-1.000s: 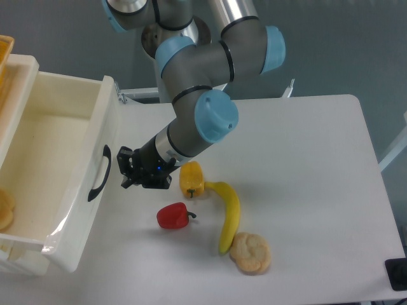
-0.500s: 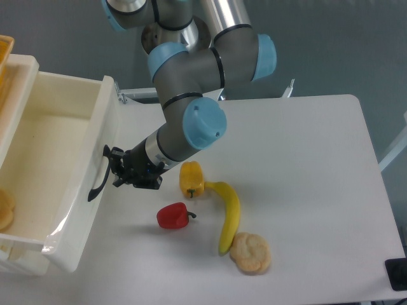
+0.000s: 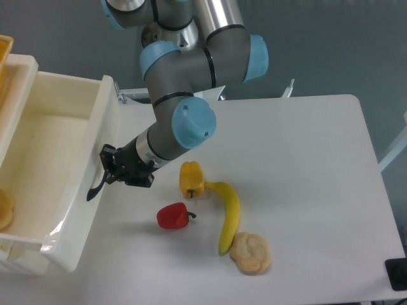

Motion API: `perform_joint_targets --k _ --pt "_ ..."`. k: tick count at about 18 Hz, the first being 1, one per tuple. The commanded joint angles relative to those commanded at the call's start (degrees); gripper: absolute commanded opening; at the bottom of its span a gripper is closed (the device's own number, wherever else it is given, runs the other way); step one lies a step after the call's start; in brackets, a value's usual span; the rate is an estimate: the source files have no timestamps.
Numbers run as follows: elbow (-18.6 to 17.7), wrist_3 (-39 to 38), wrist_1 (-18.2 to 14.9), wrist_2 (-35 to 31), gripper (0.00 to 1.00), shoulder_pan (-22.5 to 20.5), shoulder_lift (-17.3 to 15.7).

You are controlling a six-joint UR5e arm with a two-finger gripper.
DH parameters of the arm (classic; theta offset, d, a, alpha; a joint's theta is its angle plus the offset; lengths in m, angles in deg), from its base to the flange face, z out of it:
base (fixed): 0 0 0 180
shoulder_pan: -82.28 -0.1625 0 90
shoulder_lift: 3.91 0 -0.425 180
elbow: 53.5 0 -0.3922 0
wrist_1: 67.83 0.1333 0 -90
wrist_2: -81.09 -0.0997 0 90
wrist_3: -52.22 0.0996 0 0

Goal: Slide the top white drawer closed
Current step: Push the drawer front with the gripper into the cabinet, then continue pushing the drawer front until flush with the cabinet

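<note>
Top drawer: the large cream-white glossy plastic top drawer [image 3: 51,171] stands pulled well out at the left, its open cavity facing up; the front panel lies directly ahead of the jaws.
Drawer contents: a pale rounded item shows at the lower left inside edge, well ahead of the jaws; its kind cannot be told.
Yellow basket: a corner of a yellow woven basket [image 3: 5,51] shows at the upper left, far behind the panel from the jaws.
Handle: the curved black handle [image 3: 96,183] sits on the front panel, at or touching the fingertips.
Gripper: the black two-finger gripper [image 3: 109,170] is at the handle's upper part; the jaws are together.
Arm: the grey and light-blue jointed arm [image 3: 184,95] rises behind the jaws toward the upper right.
Yellow pepper: a yellow bell pepper [image 3: 191,180] lies on the white table [image 3: 305,165], a little behind the jaws.
Red pepper: a red bell pepper [image 3: 173,216] lies behind and below the jaws.
Banana: a yellow banana [image 3: 229,215] touches the yellow pepper, further behind.
Bun: a beige bun [image 3: 250,253] lies at the banana's lower tip, farthest from the jaws.
Step in hand: pressing the panel to slide the drawer shut, by judgement.
Method advised: push square to the panel, along the slide direction, near the handle's middle; an off-centre push could rack the drawer. Keep the pace slow and steady.
</note>
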Motion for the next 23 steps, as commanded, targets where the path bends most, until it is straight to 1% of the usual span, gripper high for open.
perform_joint_targets --k 2,10,13,23 --pt "0.00 0.00 -0.79 0.09 0.00 0.00 -0.70" --pt "0.00 0.00 -0.97 0.09 0.00 0.61 -0.88" --pt "0.00 0.00 -2.02 0.09 0.00 1.32 -1.41" --pt "-0.18 -0.35 -2.55 0.26 0.00 4.30 -1.58"
